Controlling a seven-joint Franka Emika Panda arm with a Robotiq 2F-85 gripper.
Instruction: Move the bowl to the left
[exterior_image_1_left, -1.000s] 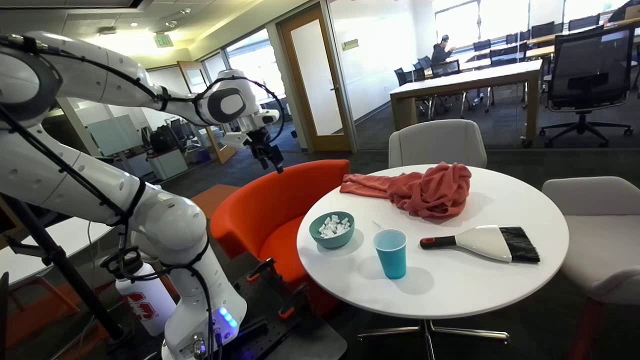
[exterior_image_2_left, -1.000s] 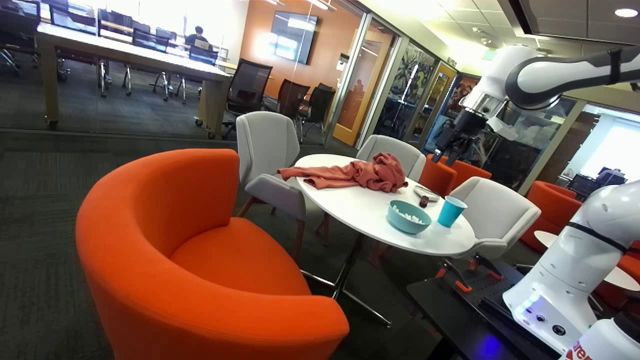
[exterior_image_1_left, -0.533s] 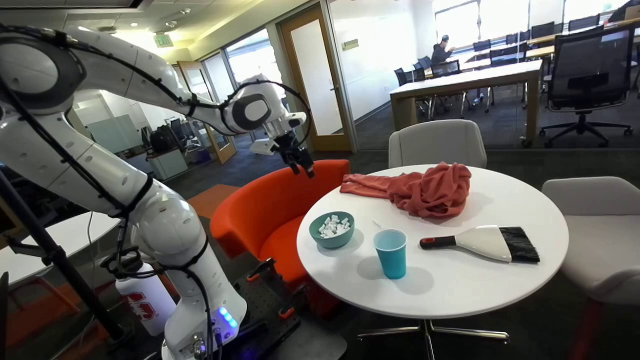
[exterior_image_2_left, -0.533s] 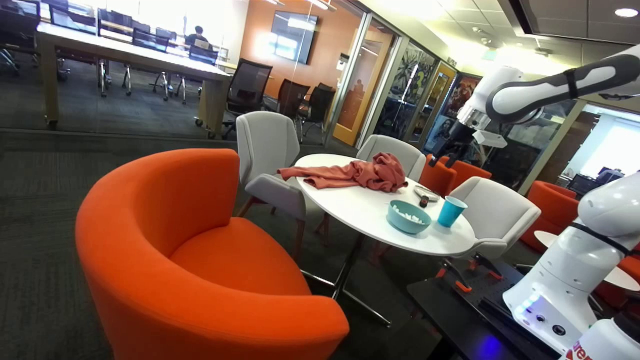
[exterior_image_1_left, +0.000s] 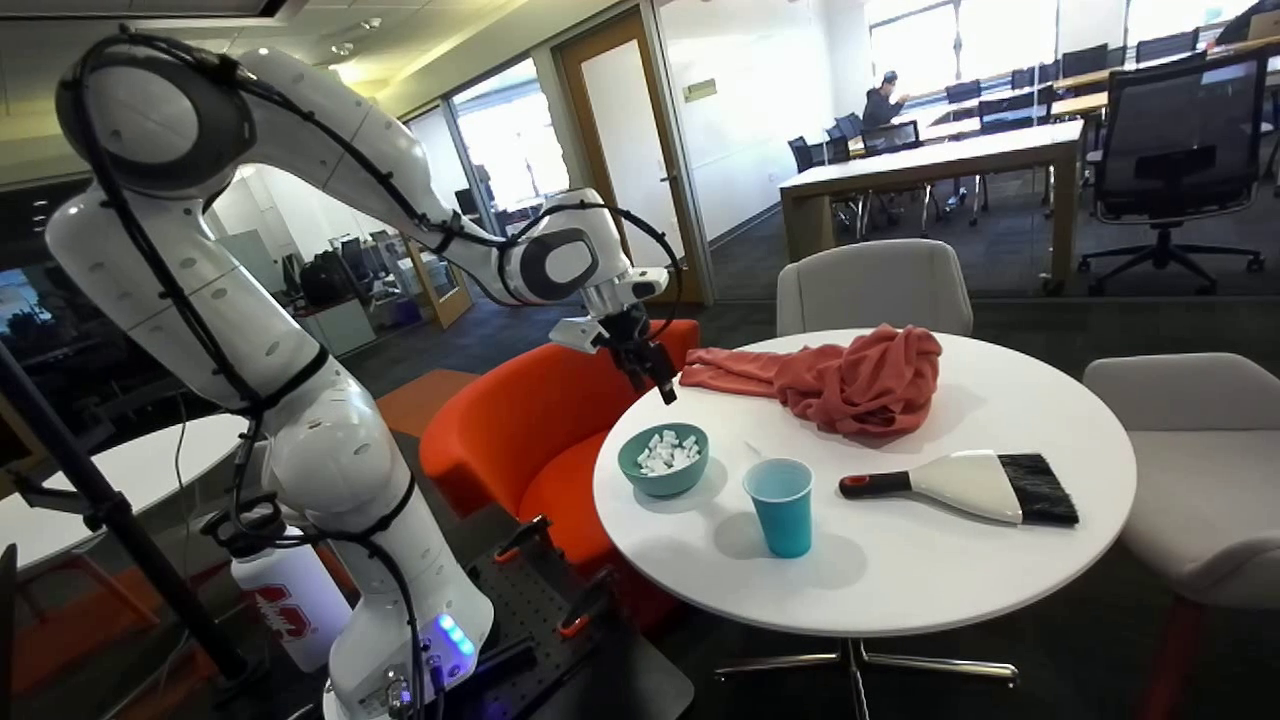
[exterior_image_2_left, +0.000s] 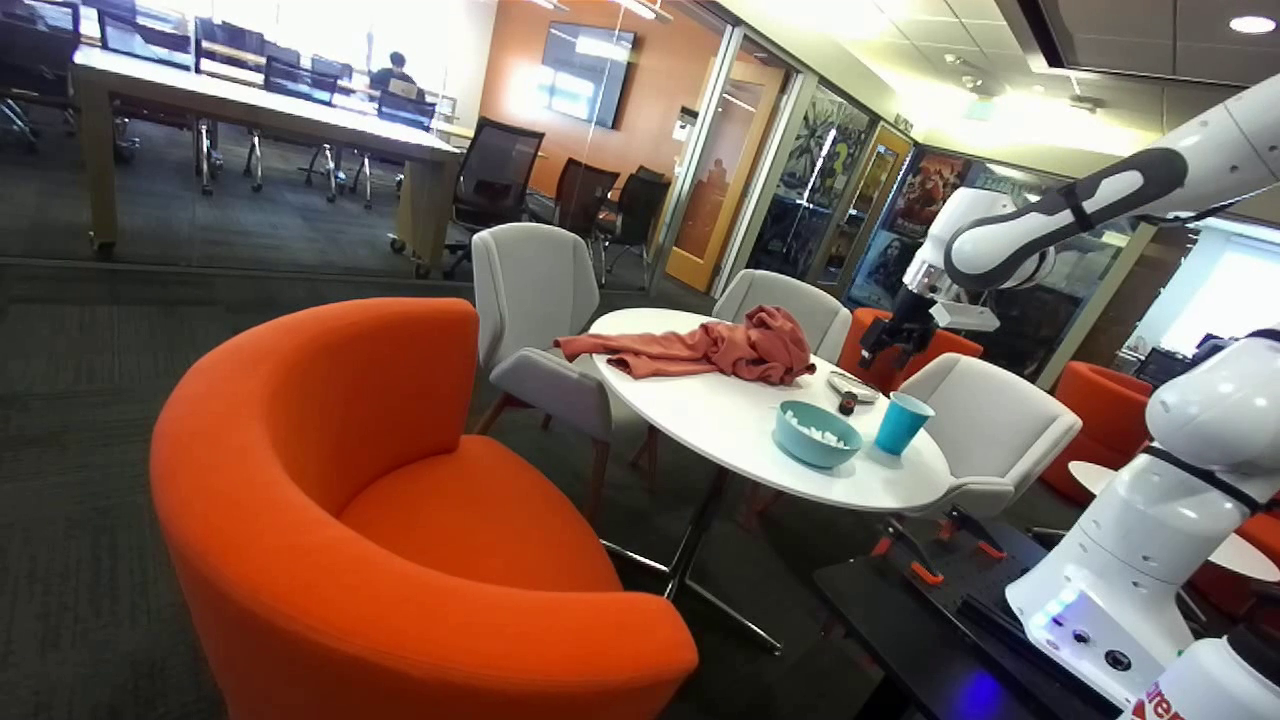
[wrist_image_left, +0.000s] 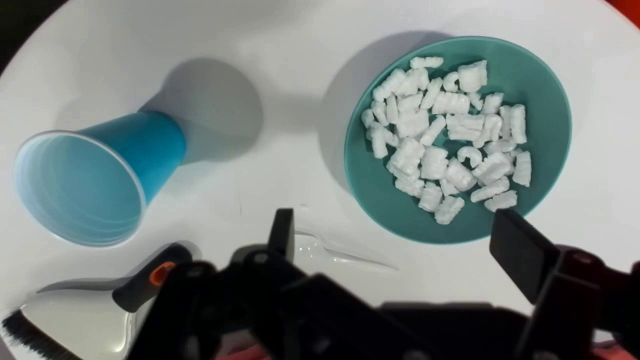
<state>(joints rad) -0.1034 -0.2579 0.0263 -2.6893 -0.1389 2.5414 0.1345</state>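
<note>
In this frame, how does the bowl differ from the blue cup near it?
Shape: the bowl is wide and shallow; the blue cup is taller and narrower.
Color: the bowl is teal-green, the blue cup a brighter blue.
Contents: the bowl holds white pieces; the blue cup shows nothing inside.
Shared: both stand upright on the white table.

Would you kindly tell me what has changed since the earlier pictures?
The open gripper has moved down and out toward the teal bowl; nothing was gripped or released. The bowl, blue cup, hand brush and red cloth stayed put.
</note>
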